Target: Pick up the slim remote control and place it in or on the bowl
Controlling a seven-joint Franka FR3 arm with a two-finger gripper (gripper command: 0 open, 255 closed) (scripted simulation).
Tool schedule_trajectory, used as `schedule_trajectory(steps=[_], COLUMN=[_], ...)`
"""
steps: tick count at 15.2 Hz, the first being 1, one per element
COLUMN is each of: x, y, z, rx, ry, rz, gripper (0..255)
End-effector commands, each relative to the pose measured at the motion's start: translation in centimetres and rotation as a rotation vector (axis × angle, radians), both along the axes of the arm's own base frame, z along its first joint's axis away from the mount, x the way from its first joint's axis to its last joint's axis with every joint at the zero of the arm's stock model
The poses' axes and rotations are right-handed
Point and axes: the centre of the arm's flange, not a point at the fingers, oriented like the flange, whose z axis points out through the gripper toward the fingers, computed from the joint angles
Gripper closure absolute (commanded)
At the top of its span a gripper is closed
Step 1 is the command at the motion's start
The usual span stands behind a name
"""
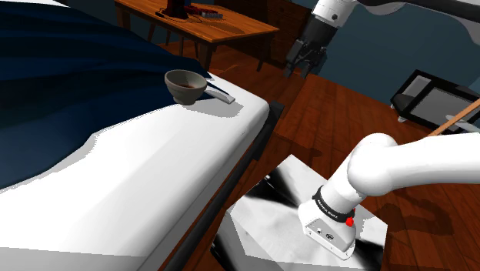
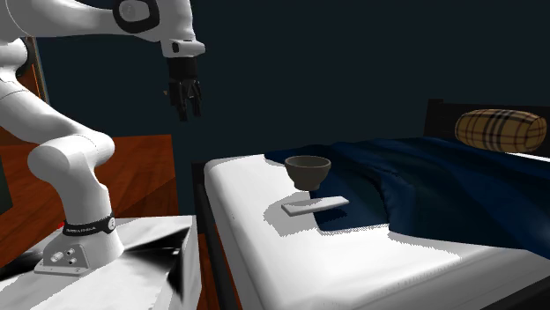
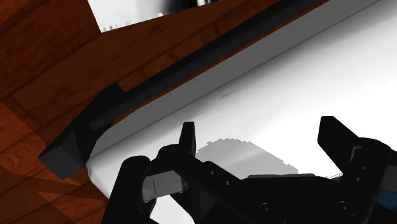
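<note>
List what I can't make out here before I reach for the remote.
Shoulder view: the bowl hides part of the remote behind it.
Second exterior view: the bowl's rim hides its inside; whether the remote touches its foot is unclear.
Wrist view: the open gripper covers, with its own body, the bed below it.
Remote's buttons: too small to tell in either exterior view.

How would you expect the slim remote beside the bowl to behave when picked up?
The remote looks thin and rigid, so probably won't bend. It lies flat on the bed, so little edge shows for gripping; it should not roll.
</note>
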Motion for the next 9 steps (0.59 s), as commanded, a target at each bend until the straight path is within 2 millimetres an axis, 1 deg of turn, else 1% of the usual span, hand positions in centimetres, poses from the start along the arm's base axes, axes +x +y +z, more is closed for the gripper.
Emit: schedule_trajectory(steps=[1, 9], x=[0.0, 9.2], y=[0.0, -2.2], z=[0.0, -5.2], rx=[0.000, -0.020], ry=[0.000, 0.016], rz=[0.000, 0.111], gripper=[0, 0])
